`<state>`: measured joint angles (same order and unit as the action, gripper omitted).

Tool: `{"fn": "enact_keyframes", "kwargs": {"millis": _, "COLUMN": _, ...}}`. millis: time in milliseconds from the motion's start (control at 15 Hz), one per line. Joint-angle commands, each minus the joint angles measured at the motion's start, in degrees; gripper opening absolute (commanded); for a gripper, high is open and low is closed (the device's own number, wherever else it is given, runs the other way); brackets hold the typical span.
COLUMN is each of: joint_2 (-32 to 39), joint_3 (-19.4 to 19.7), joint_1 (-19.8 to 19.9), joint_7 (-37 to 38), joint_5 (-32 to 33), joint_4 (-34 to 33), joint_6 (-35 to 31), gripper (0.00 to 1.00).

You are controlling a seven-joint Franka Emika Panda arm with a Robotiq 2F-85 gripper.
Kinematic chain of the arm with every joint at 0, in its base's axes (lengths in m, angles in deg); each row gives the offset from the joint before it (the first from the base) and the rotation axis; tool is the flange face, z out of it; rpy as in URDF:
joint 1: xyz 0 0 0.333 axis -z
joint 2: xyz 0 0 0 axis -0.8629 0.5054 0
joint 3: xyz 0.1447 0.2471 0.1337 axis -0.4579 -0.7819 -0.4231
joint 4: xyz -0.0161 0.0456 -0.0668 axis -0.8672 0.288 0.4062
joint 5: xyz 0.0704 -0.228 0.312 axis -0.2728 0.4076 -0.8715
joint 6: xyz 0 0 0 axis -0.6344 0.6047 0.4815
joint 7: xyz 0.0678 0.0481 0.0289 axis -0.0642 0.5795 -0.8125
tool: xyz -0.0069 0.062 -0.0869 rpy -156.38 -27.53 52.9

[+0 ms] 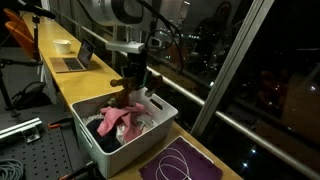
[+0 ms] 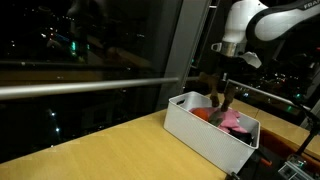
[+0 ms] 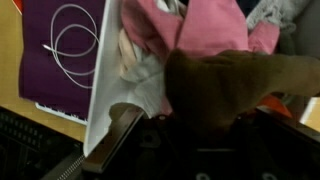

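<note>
My gripper point(image 1: 135, 76) hangs over a white bin point(image 1: 160, 112) and is shut on a brown stuffed toy point(image 1: 127, 96) that droops from its jaws. In the wrist view the brown stuffed toy point(image 3: 230, 85) fills the space between the fingers of the gripper point(image 3: 200, 116). Below it in the bin lie a pink cloth point(image 3: 190, 25) and some pale grey fabric point(image 3: 150, 75). Both exterior views show the gripper point(image 2: 226, 78) just above the bin point(image 2: 195, 125), with the brown stuffed toy point(image 2: 214, 88) hanging to about rim height over the pink cloth point(image 2: 236, 118).
A purple mat point(image 1: 185, 160) with a looped white cable point(image 3: 75, 40) lies on the wooden counter beside the bin. Farther along the counter stand a laptop point(image 1: 75, 60) and a small bowl point(image 1: 63, 44). A glass window with a railing point(image 2: 80, 88) runs behind.
</note>
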<state>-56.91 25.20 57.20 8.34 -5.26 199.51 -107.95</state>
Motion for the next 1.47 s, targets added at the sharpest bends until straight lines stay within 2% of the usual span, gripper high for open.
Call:
{"fn": "enact_keyframes", "kwargs": {"millis": 0, "joint_2": -9.18, "joint_3": 3.15, "joint_1": 4.45, "joint_7": -5.97, "joint_5": -0.16, "joint_4": 11.79, "joint_6": -3.38, "gripper": 0.26}}
{"fn": "enact_keyframes", "kwargs": {"millis": 67, "joint_2": -9.76, "joint_3": 3.58, "joint_1": 4.96, "joint_7": -6.84, "joint_5": -0.11, "joint_4": 13.12, "joint_6": -3.86, "gripper": 0.37}}
{"fn": "enact_keyframes", "kwargs": {"millis": 267, "joint_2": -12.40, "joint_3": 3.90, "joint_1": 5.39, "joint_7": -8.42, "joint_5": -0.86, "joint_4": 17.37, "joint_6": -5.41, "gripper": 0.57}}
{"fn": "enact_keyframes", "kwargs": {"millis": 667, "joint_2": -15.45, "joint_3": 0.08, "joint_1": 0.75, "joint_7": -5.62, "joint_5": -4.66, "joint_4": 18.90, "joint_6": -4.32, "gripper": 0.99}}
{"fn": "enact_keyframes", "kwargs": {"millis": 933, "joint_2": -18.74, "joint_3": -2.02, "joint_1": -2.10, "joint_7": -3.65, "joint_5": -8.61, "joint_4": 16.85, "joint_6": -0.89, "gripper": 1.00}}
{"fn": "enact_keyframes", "kwargs": {"millis": 1000, "joint_2": -16.09, "joint_3": -1.34, "joint_1": -1.27, "joint_7": -4.13, "joint_5": -6.17, "joint_4": 17.57, "joint_6": -3.53, "gripper": 1.00}}
{"fn": "enact_keyframes", "kwargs": {"millis": 1400, "joint_2": -18.25, "joint_3": -1.97, "joint_1": -2.18, "joint_7": -3.62, "joint_5": -7.31, "joint_4": 17.08, "joint_6": -1.83, "gripper": 1.00}}
